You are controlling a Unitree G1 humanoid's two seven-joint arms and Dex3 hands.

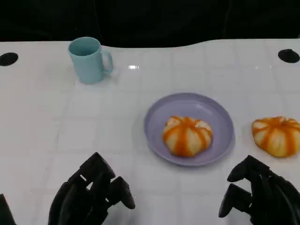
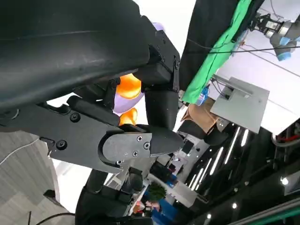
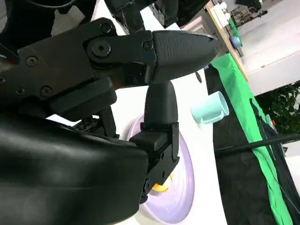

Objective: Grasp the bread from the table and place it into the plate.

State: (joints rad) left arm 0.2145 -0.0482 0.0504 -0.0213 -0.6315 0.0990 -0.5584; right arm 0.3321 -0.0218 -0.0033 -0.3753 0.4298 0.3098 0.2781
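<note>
A round lavender plate (image 1: pixel 189 129) with a shallow raised rim sits right of centre on the glossy white table (image 1: pixel 56 126). On it lies a domed bun of bread (image 1: pixel 187 135), pale and smooth with orange stripes running from its top like a pumpkin's ribs. A second striped bun (image 1: pixel 277 136) of the same shape rests on the bare table at the right edge, just beside the plate but not touching it. At the upper left stands a matte pale teal mug (image 1: pixel 88 59), cylindrical, its handle turned to the right. Two dark round holes (image 1: pixel 8 58) mark the table's far corners.

The left hand (image 1: pixel 92 194) hangs at the lower left, its angular black fingers nearly closed and holding nothing, well clear of the plate. The right hand (image 1: pixel 258 194) sits at the lower right, below the second bun, fingers likewise nearly closed and empty. In the right wrist view the plate (image 3: pixel 180 187) and mug (image 3: pixel 211 108) show past the hard plastic fingers (image 3: pixel 161 108).
</note>
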